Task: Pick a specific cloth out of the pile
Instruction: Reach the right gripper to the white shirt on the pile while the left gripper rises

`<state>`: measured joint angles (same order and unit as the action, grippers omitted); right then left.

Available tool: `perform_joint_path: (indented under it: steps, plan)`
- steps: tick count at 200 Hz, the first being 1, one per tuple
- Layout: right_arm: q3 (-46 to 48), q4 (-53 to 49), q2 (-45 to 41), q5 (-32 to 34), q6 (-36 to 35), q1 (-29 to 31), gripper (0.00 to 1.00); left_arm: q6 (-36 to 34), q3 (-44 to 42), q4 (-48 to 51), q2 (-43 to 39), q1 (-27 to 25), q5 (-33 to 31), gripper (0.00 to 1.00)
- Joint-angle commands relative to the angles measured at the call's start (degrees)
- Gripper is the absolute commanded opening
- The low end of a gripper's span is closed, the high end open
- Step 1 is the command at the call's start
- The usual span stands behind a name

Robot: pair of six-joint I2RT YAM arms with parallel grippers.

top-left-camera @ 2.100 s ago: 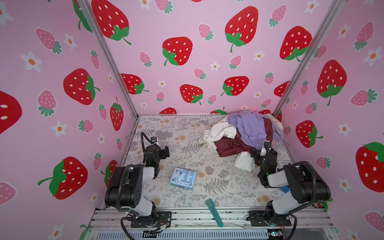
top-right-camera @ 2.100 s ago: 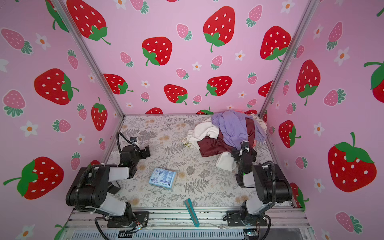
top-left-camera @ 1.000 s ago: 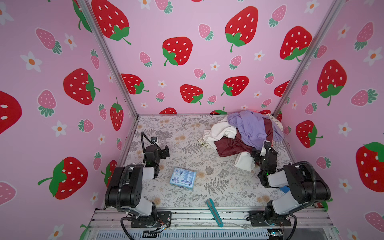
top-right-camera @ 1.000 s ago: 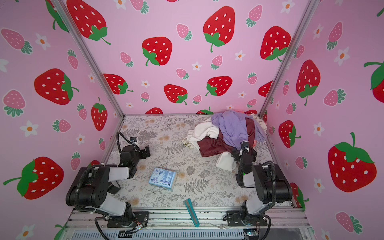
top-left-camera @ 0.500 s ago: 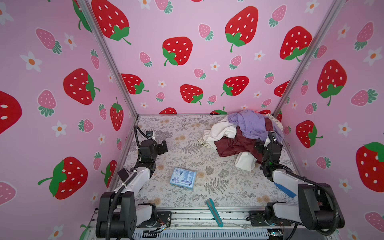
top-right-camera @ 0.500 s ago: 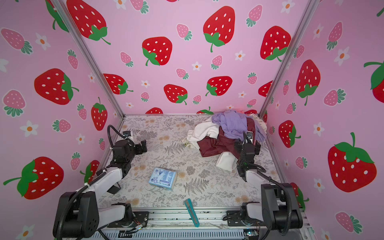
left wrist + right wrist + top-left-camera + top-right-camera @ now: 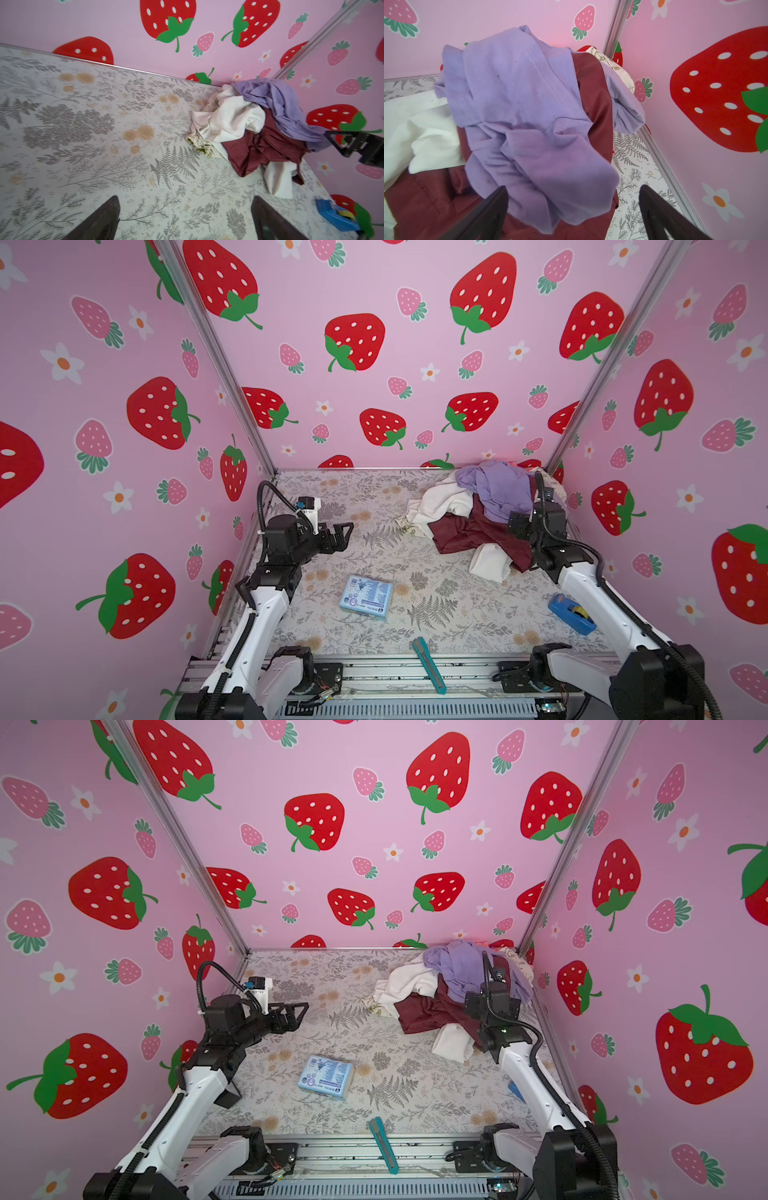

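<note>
Your pile [image 7: 492, 510] is hard against two walls [image 7: 623, 489], bare table [image 7: 374, 497] open only left and in front of it; the cloth [image 7: 440, 504] lies at its left edge, partly buried under lavender garment [image 7: 498, 489] and on top of maroon garment [image 7: 465, 531]; right gripper [image 7: 572, 188] gapes wide at its right side, left gripper [image 7: 185, 197] gapes wide well left.

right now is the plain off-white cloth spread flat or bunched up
Bunched up: the cloth lies crumpled in folds, partly tucked under the lavender garment and over the maroon fabric.
</note>
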<state>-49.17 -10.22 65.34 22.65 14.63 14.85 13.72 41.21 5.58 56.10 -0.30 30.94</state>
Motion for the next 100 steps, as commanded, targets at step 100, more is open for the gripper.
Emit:
perform_joint_path:
  steps: [100]
  plan:
    - [-20.8,-15.2,12.7,-2.4,3.1,19.1,1.0,4.5,4.0,1.3,2.9,-5.8,20.0,0.99]
